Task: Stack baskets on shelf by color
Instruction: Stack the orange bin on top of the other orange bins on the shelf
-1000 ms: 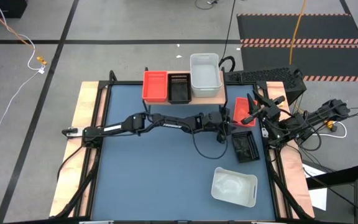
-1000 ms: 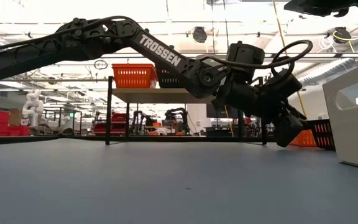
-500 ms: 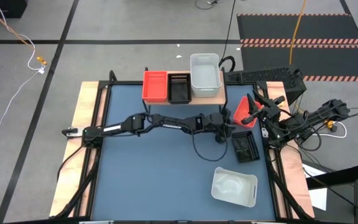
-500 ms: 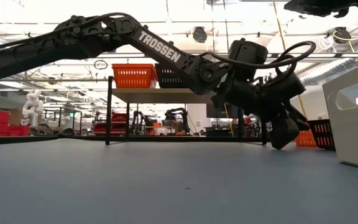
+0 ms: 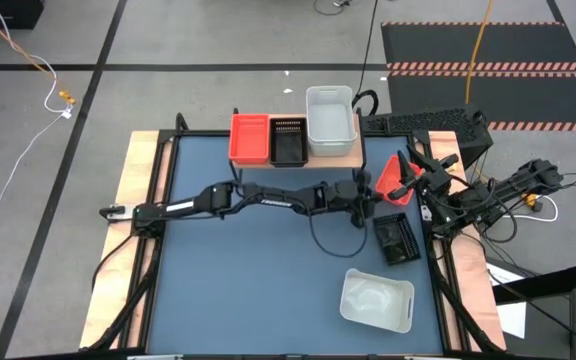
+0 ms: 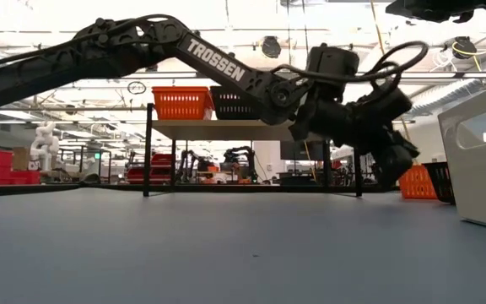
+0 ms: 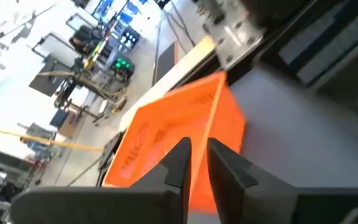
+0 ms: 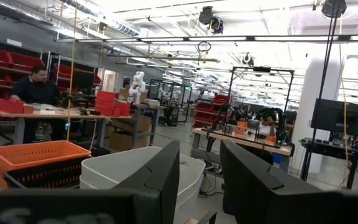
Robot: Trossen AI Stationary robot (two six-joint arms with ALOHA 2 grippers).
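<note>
Your left gripper [image 5: 368,199] sits toward three o'clock of the blue table top [image 5: 268,270], its dark fingers [image 7: 180,163] nearly shut and empty beside a shallow red plastic basket [image 5: 389,178]. The wrist view shows that basket's slotted orange-red wall [image 7: 166,134] tilted, one edge raised, with the two fingers almost together in front of it. From the level view, the gripper [image 6: 388,160] hangs clear above the matte table surface, and the red basket [image 6: 414,181] shows low just beside it.

Your right gripper [image 5: 405,182] waits at the table's three o'clock edge, its broad flat fingers [image 8: 160,171] parted with nothing between them.

Up at twelve o'clock stands the low light-wood shelf on thin black legs [image 5: 338,153]. On it, side by side: a red basket stack [image 5: 249,138], a black slotted basket stack [image 5: 287,141] and a deeper translucent white basket [image 5: 330,119] with rounded corners.

On the table itself, a loose black slotted basket [image 5: 394,238] lies toward four o'clock, just below the loose red one. A loose translucent white basket [image 5: 376,299] with a handle cut-out sits toward five o'clock, well apart from the shelf.
</note>
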